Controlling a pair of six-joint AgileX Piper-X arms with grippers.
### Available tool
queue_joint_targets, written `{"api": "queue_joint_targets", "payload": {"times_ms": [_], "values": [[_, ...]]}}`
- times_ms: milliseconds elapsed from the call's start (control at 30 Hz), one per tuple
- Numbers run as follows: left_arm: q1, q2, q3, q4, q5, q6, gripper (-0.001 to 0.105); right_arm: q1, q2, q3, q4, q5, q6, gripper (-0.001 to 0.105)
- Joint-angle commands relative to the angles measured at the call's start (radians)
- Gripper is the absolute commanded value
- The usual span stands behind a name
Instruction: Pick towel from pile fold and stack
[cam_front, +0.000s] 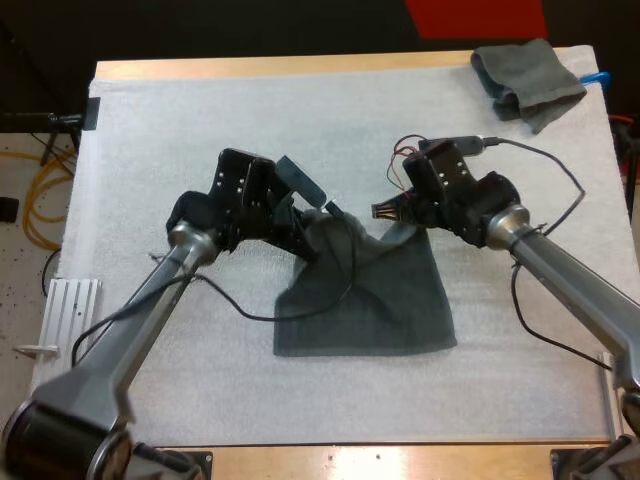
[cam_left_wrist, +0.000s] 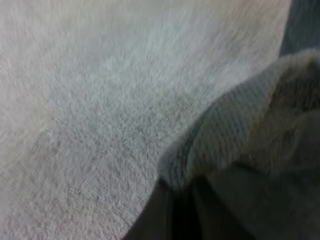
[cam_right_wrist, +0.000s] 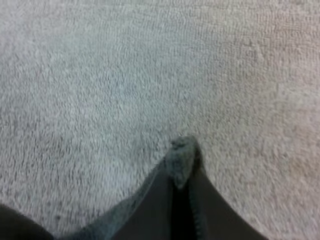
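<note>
A dark grey-green towel (cam_front: 365, 295) lies spread on the middle of the white mat (cam_front: 150, 150), its far edge lifted into folds. My left gripper (cam_front: 318, 218) is at the towel's far left corner and is shut on bunched cloth (cam_left_wrist: 240, 145). My right gripper (cam_front: 392, 213) is at the far right corner, shut on a small tip of the towel (cam_right_wrist: 182, 157) that pokes out between its fingers. A second towel (cam_front: 527, 80) lies crumpled at the mat's far right corner.
Bare mat surrounds the spread towel on all sides. The wooden table edge (cam_front: 300, 66) runs along the far side. A white bracket (cam_front: 70, 305) sits off the mat's left side.
</note>
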Motion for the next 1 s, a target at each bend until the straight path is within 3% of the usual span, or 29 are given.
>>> {"api": "queue_joint_targets", "payload": {"times_ms": [0, 167, 267, 500, 633, 700, 867, 967], "values": [[0.001, 0.016, -0.002, -0.005, 0.004, 0.047, 0.000, -0.006, 0.012, -0.003, -0.031, -0.008, 0.004, 0.000], [0.001, 0.073, -0.002, -0.037, -0.070, 0.152, 0.000, -0.006, 0.063, -0.003, -0.089, 0.058, 0.003, 0.000], [0.001, 0.086, -0.002, -0.080, -0.159, 0.158, 0.000, -0.006, 0.081, -0.003, -0.117, 0.107, 0.003, 0.000], [0.001, 0.089, -0.002, -0.178, -0.260, 0.158, 0.000, -0.006, 0.098, 0.002, -0.193, 0.113, 0.003, 0.000], [0.001, 0.089, -0.002, -0.206, -0.279, 0.159, 0.013, -0.006, 0.098, 0.002, -0.201, 0.112, 0.003, 0.001], [0.001, 0.089, -0.002, -0.207, -0.279, 0.165, 0.020, -0.010, 0.098, 0.002, -0.201, 0.105, 0.003, 0.008], [0.001, 0.089, -0.002, -0.211, -0.294, 0.165, 0.040, -0.038, 0.098, -0.002, -0.244, 0.071, 0.003, 0.050], [0.001, 0.080, -0.005, -0.228, -0.339, 0.146, 0.046, -0.057, 0.095, -0.025, -0.241, 0.069, -0.004, 0.062]]}}
